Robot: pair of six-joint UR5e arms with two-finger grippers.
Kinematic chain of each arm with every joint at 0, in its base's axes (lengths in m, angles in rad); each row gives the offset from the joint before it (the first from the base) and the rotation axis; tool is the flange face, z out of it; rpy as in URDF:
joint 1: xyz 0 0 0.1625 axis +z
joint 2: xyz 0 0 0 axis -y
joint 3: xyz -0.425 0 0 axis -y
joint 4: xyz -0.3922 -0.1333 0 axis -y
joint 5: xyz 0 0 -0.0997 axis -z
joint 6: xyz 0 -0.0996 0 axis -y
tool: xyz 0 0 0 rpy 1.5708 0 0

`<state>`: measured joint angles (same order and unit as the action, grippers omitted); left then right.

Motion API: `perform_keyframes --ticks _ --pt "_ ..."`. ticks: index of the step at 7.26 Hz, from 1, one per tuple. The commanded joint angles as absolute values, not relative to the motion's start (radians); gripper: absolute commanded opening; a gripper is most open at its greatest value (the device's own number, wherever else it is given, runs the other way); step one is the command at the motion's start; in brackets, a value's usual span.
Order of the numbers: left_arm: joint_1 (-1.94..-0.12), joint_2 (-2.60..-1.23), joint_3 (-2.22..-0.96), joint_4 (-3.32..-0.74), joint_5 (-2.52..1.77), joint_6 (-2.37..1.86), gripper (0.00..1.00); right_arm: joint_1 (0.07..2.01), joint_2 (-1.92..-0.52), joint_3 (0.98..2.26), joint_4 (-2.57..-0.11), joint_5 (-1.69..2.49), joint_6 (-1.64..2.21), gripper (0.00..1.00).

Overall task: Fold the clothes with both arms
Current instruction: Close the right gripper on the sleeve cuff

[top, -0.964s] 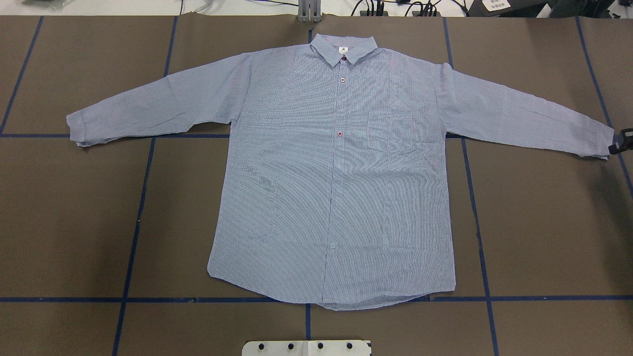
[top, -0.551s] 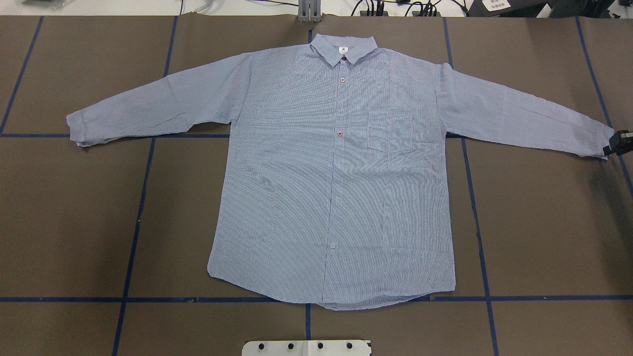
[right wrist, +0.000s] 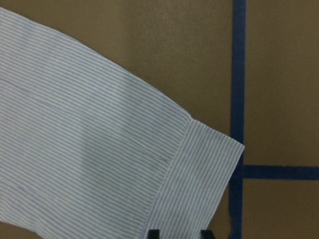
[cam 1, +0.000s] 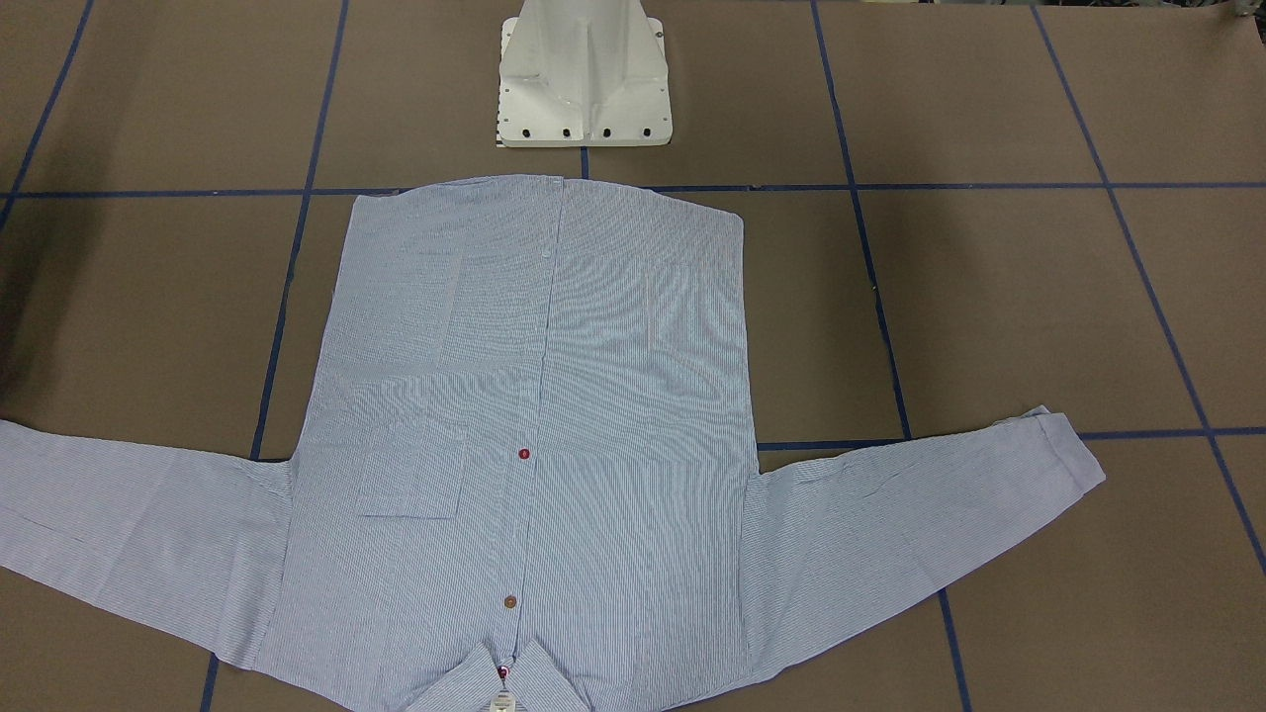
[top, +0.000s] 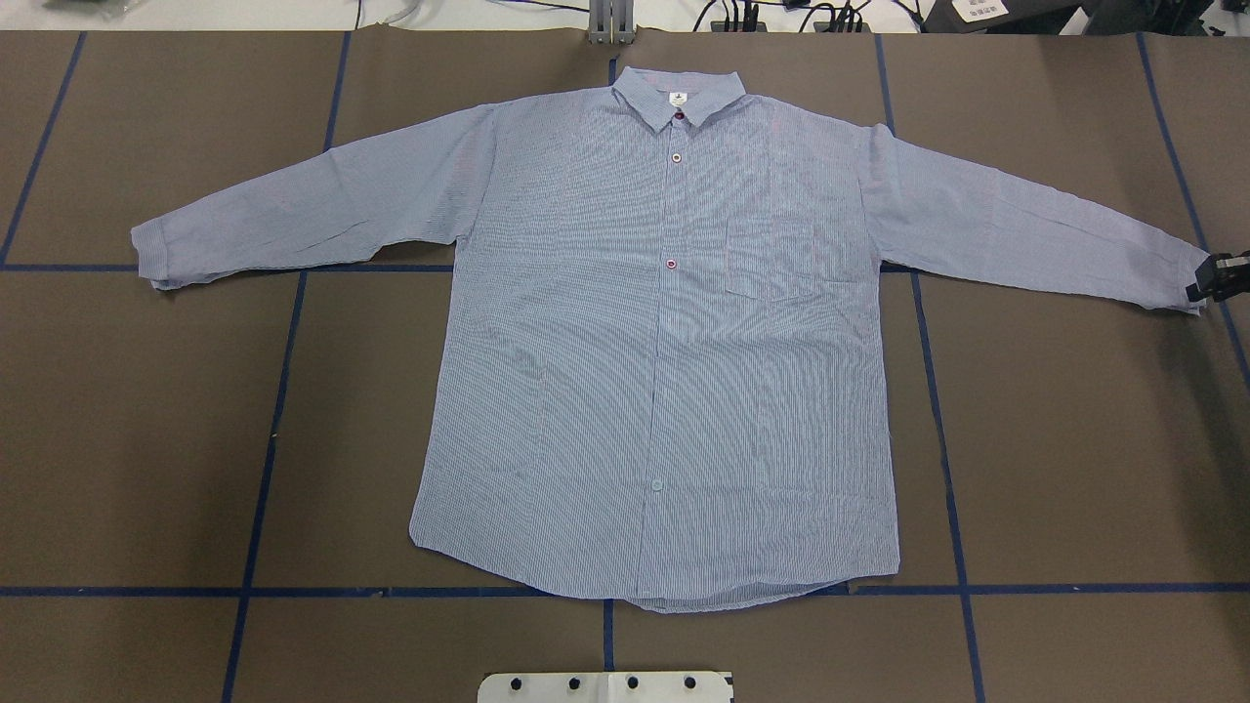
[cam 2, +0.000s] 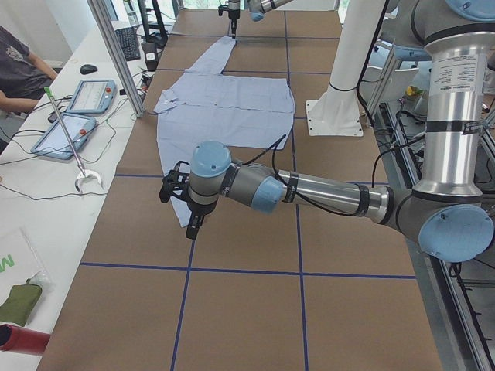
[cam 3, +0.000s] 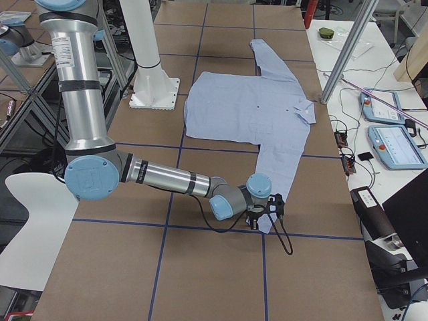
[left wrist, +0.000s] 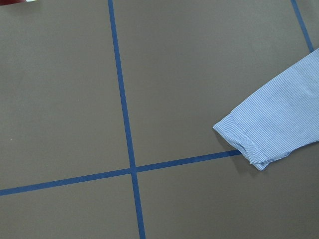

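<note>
The light-blue striped shirt [top: 664,342] lies flat and face up on the brown table, collar away from the robot and both sleeves spread out. My right gripper [top: 1211,278] is at the right sleeve's cuff [right wrist: 199,179]. In the right wrist view its two fingertips [right wrist: 154,233] stand apart at the cuff's edge, so it is open. In the exterior left view my left gripper [cam 2: 190,224] hangs over the left cuff [left wrist: 244,139]. No fingers show in the left wrist view, and I cannot tell whether that gripper is open or shut.
The white pedestal base [cam 1: 584,79] stands just behind the shirt's hem. Blue tape lines [top: 264,469] cross the table. Beyond the collar side, a white bench holds tablets [cam 2: 85,97], cables and a metal post [cam 2: 116,54]. A person [cam 2: 19,69] sits there.
My right gripper has barely moved and is still at the right cuff's edge. The shirt has not moved.
</note>
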<state>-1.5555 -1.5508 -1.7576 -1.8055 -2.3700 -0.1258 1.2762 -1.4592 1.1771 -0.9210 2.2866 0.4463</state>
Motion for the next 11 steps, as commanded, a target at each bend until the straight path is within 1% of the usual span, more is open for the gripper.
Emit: perform_keyframes --ticks 1,3,7,10,11 --pt "-1.555 -1.551 -1.758 -1.805 -2.37 -0.126 0.99 1.275 -1.457 1.158 -0.919 2.283 0.443 0.4" --pt "-1.555 -1.551 -1.758 -1.805 -2.37 -0.126 0.99 1.275 -1.46 1.157 -0.922 2.283 0.443 0.46" --pt "-1.555 -1.551 -1.767 -1.805 -2.37 -0.126 0.99 1.266 -1.459 1.154 -0.923 2.281 0.445 0.46" --pt "-1.555 -1.551 -1.773 -1.804 -2.37 -0.126 0.99 1.255 -1.459 1.154 -0.923 2.279 0.445 0.46" --pt "-1.555 -1.551 -1.773 -1.804 -2.37 -0.126 0.99 1.255 -1.459 1.154 -0.923 2.279 0.445 0.4"
